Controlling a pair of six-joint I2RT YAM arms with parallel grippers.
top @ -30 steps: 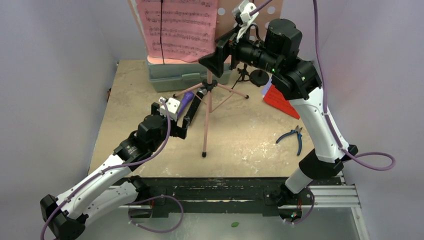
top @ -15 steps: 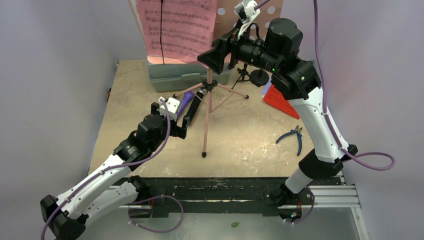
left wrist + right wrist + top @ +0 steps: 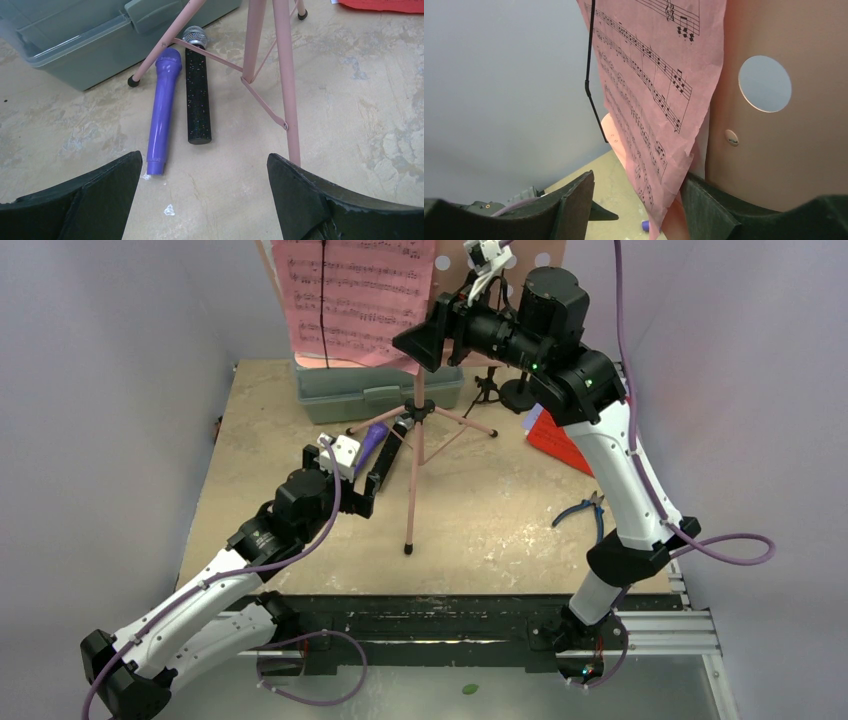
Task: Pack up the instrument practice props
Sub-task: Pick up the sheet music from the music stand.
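Note:
The pink tripod stands mid-table, its perforated pink tray carrying a pink sheet-music page. My right gripper is open at the page's lower right corner. In the right wrist view that corner hangs between the jaws of the right gripper. My left gripper is open and empty above the table. A purple microphone and a black silver-headed microphone lie side by side ahead of the left gripper, under the tripod leg. Red pages lie at the right.
A grey-green plastic case sits behind the tripod and also shows in the left wrist view. Small black mic mounts stand right of the case. Blue-handled pliers lie at the right. Walls enclose the table.
My right gripper has moved slightly left, up to the lower right corner of the page on the stand. The left arm has not moved.

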